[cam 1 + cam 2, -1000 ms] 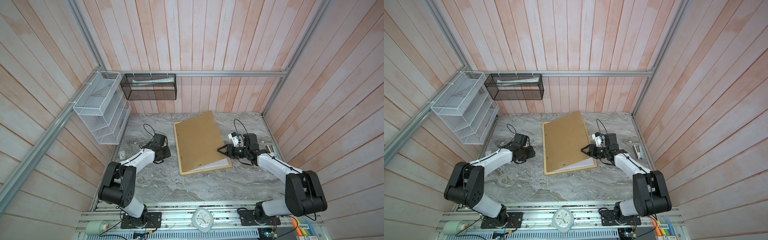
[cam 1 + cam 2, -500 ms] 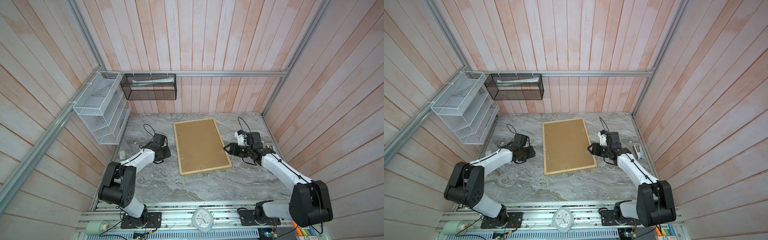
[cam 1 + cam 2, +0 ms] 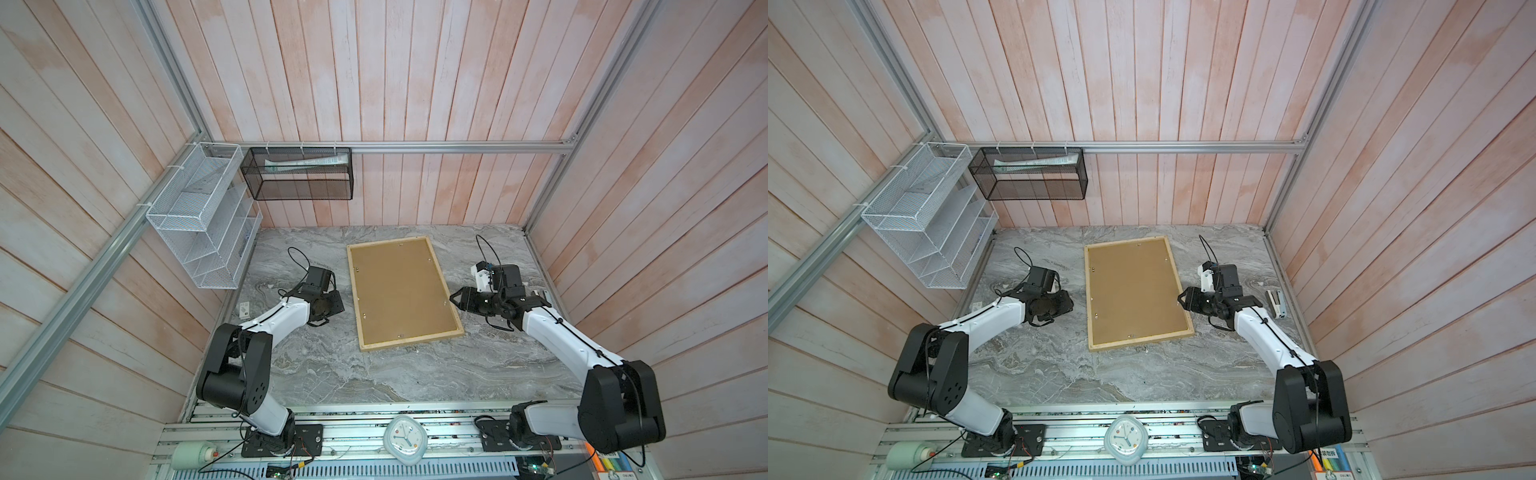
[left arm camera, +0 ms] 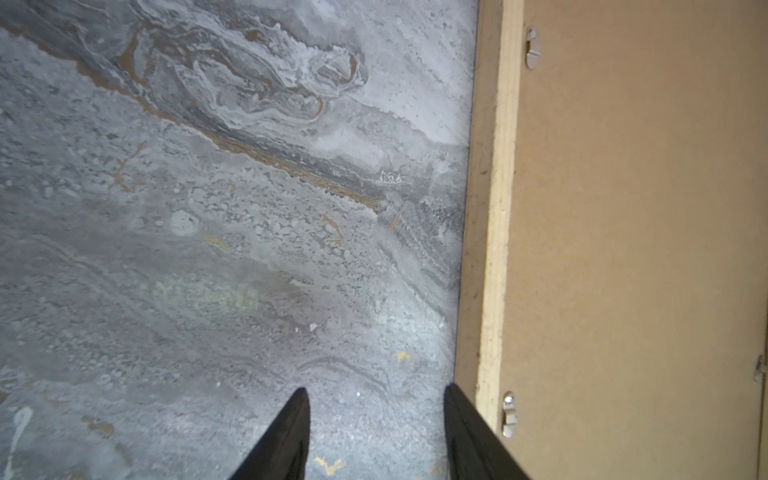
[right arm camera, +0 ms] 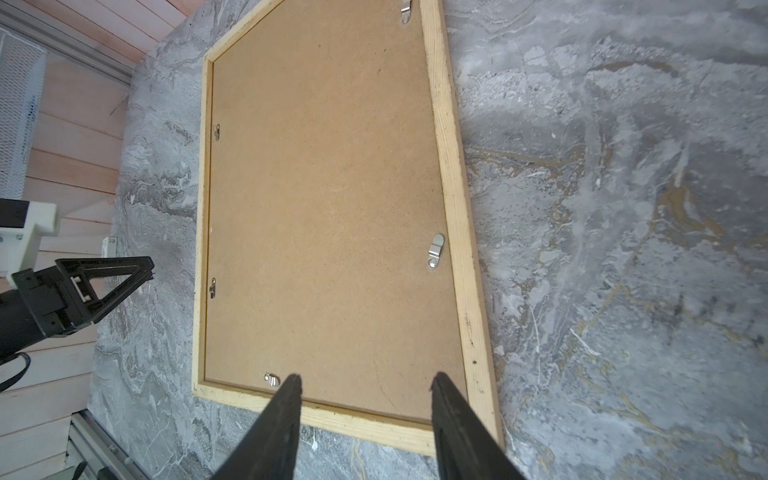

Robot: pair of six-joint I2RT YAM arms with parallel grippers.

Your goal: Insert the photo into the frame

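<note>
- Left claw (image 4: 374,392) of mine sits parted and empty, low over the table (image 3: 374,374), just beside the left edge of the frame (image 3: 411,339).
- My right claw (image 5: 365,380) hangs parted too, holding nothing, at the frame's right edge.
- Between them the frame lies flat, back up, a brown backing board (image 3: 401,291) seated inside; the photo is hidden from me.
- Beyond, a white wire rack (image 3: 199,216) and a black mesh basket (image 3: 301,174) hang at the far side.

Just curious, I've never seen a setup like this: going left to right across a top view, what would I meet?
White wire-mesh wall rack → left arm's black gripper, open → pale natural-wood rectangular frame → right arm's black gripper, open → small white stapler-like object.
</note>
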